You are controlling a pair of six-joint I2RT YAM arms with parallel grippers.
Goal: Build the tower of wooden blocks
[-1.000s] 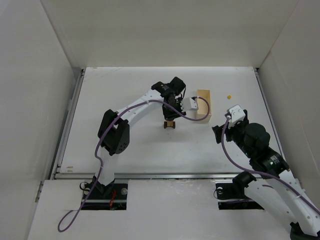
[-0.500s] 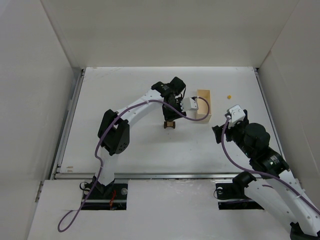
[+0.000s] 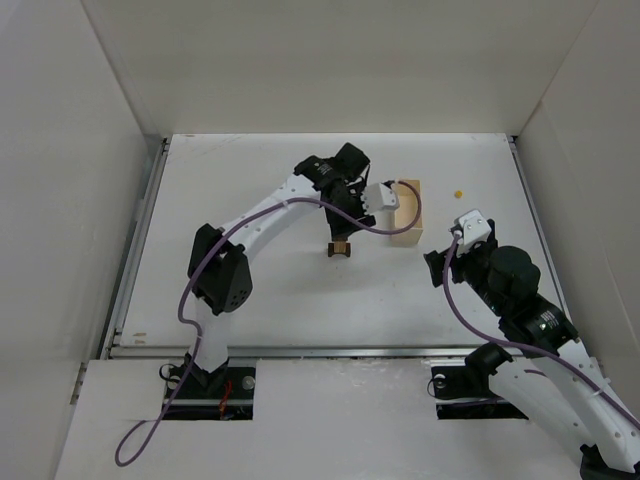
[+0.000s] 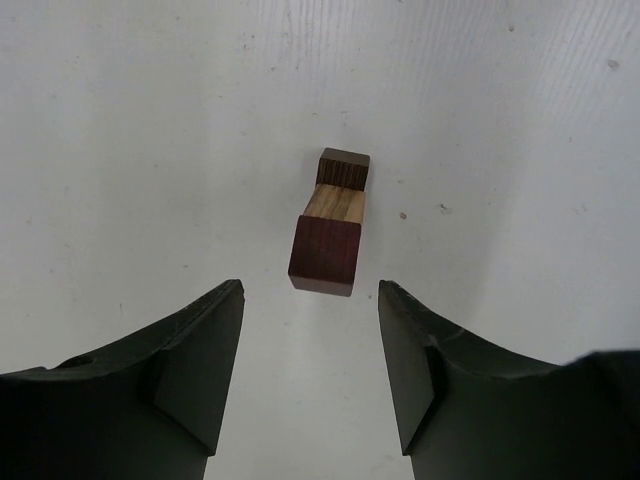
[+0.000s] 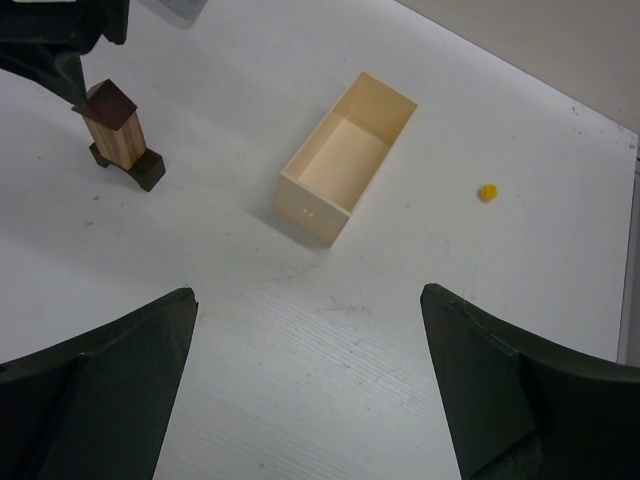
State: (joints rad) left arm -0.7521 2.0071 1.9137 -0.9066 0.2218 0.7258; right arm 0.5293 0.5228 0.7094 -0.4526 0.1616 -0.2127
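Two right fingers [image 5: 110,390], nearest the arm bases, are spread wide with nothing between them. They hang over the bare counter [image 3: 250,300] at about 4 o'clock from the tower.

Further in, near the middle of the counter, the wood block tower [image 3: 340,248] stands upright on its own. It has a dark base piece, a pale wooden block on end, and a dark reddish-brown cap on top. I see no loose blocks lying anywhere, so I'd judge the build as good as done, with little left but drawing the arm clear without a knock.

The left fingers [image 4: 200,370] hang over the tower, parted wider than the cap, gripping and touching nothing.

Beyond, at 2 o'clock from the tower, sits the open cream box [image 3: 407,210]. A small yellow bead [image 3: 458,191] lies further off in the same direction.
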